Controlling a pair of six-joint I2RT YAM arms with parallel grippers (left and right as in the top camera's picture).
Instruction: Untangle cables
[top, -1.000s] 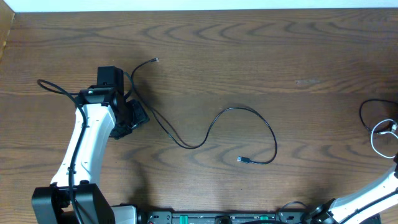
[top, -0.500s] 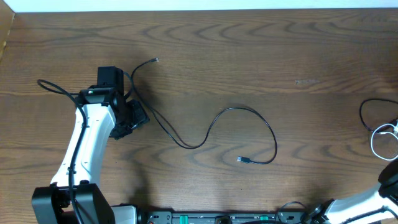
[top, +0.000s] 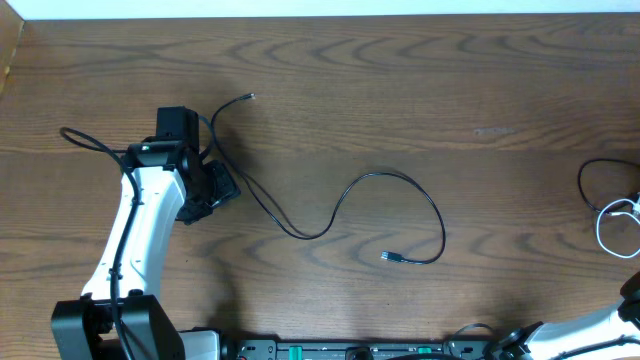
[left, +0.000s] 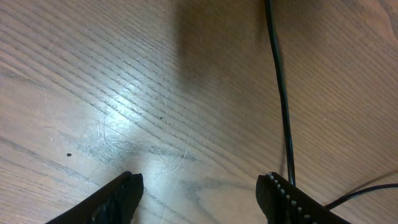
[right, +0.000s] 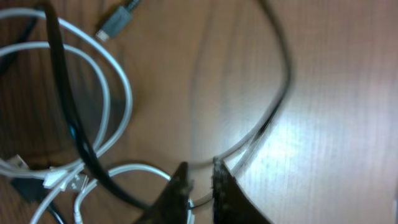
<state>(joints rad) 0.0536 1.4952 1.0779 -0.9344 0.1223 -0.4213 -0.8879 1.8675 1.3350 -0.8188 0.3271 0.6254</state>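
**Limp little cords: one claw idling, one pinching**

Far left, the left claw (left: 199, 186) is being held wide apart just above the dark wooden table (top: 400, 80), and nothing is being gripped or touched by it. A long thin black cord (left: 281, 93) is being passed close by its right-hand finger, just outside the gap. From overhead, that cord is being seen snaking loosely across the middle of the table on its own. It is running from one small plug (top: 249, 97) near the claw to another (top: 391, 257) further right.

Handling guess: these cords are being judged as very light, floppy and a bit slick. They are probably going to be dragged more than lifted, and any loop is going to be tightened by a hard pull. A hold is best being taken on the cord just behind a plug, or on a free outer loop, not on the plug itself.

Far right, at the table's edge, the tangle is being found: a looped thin white cord (right: 129, 101) is being crossed by a second thin black cord (right: 67, 93), with a small dark plug (right: 117, 23) lying beside them. The right claw (right: 200, 183) is being squeezed nearly shut and a black strand is being caught in the narrow gap. It looks clenched on the black cord, though that is being made hard to confirm by blur.
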